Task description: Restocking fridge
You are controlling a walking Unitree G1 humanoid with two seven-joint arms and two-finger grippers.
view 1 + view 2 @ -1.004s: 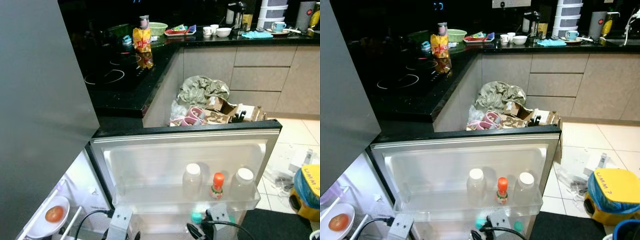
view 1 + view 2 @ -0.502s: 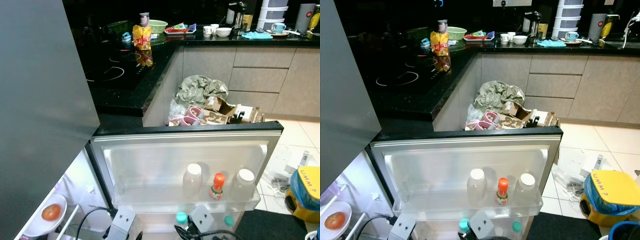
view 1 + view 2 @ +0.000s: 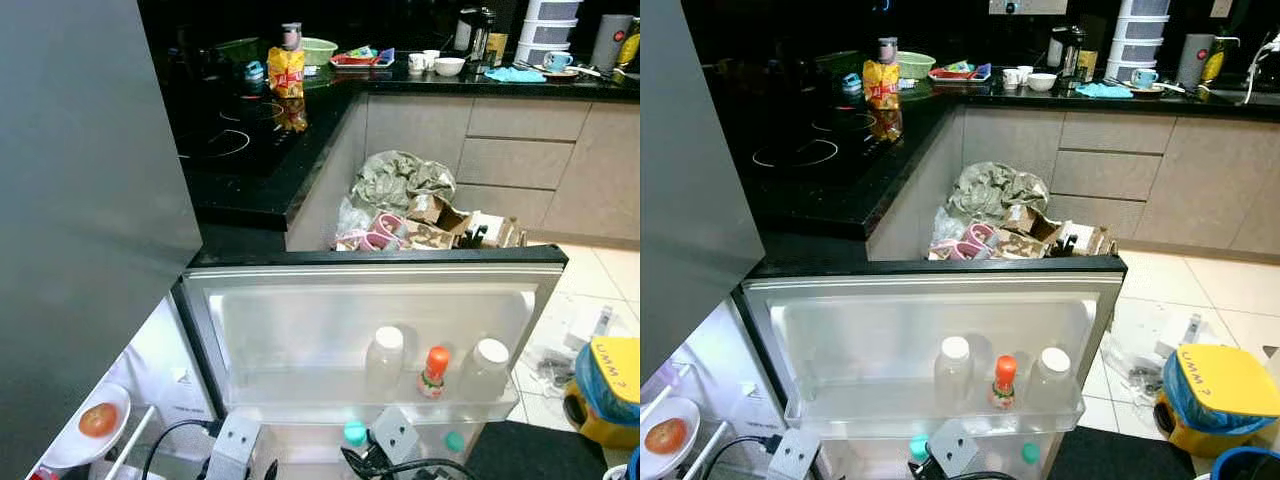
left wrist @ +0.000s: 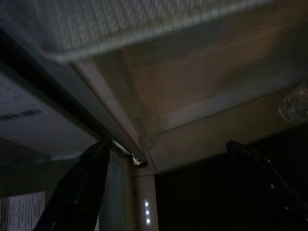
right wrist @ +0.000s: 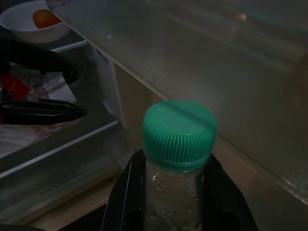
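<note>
bottle carried leftward, right pincer clamping it

two silver-grey wrist blocks with small screws and black cables, long black tapered fingers

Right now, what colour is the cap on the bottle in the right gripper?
Green, ribbed cap on a clear bottle held by the right gripper; clearest in the right wrist view.

Head views sharp w/ dark background, fridge interior lit bright, wrist views dim, blurry
</note>
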